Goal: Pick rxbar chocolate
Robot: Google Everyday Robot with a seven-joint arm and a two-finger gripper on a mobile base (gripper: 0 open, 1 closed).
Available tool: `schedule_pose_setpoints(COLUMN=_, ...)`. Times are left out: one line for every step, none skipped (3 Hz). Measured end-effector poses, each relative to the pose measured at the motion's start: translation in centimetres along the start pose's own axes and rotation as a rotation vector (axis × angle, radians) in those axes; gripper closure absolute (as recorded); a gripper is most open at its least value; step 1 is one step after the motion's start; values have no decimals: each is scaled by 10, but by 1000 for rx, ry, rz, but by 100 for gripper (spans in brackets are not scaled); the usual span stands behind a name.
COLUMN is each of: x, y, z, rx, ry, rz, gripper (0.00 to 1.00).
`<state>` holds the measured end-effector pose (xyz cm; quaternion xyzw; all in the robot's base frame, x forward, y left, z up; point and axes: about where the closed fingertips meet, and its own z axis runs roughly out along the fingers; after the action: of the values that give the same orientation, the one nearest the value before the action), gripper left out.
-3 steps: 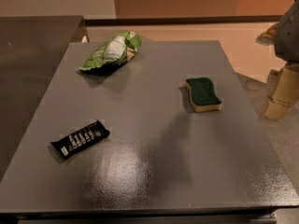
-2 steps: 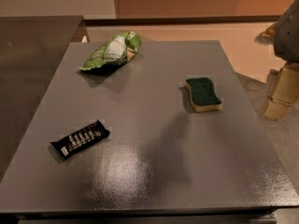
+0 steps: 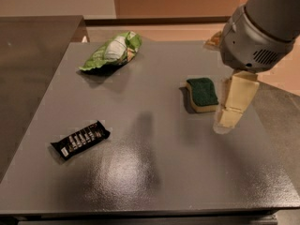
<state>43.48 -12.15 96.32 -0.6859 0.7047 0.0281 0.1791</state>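
The rxbar chocolate [image 3: 80, 139] is a flat black bar with white lettering. It lies on the grey table [image 3: 154, 172] near the front left. My gripper [image 3: 233, 108] hangs over the right side of the table, just right of the sponge and far to the right of the bar. Its cream-coloured fingers [image 3: 238, 97] point down, and nothing shows between them.
A green-topped yellow sponge [image 3: 202, 93] lies right of centre, next to the gripper. A green-and-white snack bag [image 3: 112, 50] lies at the back left. A darker counter [image 3: 33, 55] adjoins the table on the left. The arm's grey housing [image 3: 255, 32] fills the upper right.
The arm has swung in from the right edge, over the table's right side, and now hangs beside the sponge. The objects have not moved.
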Motion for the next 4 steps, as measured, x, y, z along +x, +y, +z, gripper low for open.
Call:
schedule_pose_setpoints(x=-55, y=14, z=28, rx=-45, ry=-56, rz=-92, gripper=0)
schedule_pose_setpoints(x=-100, y=25, z=56, rx=-76, ry=-99, rz=-147, gripper=0)
schedule_pose_setpoints(x=-140, y=38, z=85, rx=-108, ry=-137, rz=-194, gripper=0)
schedule_pose_setpoints(x=-178, y=49, z=112, rx=-132, ry=-182, rz=-257, gripper=0)
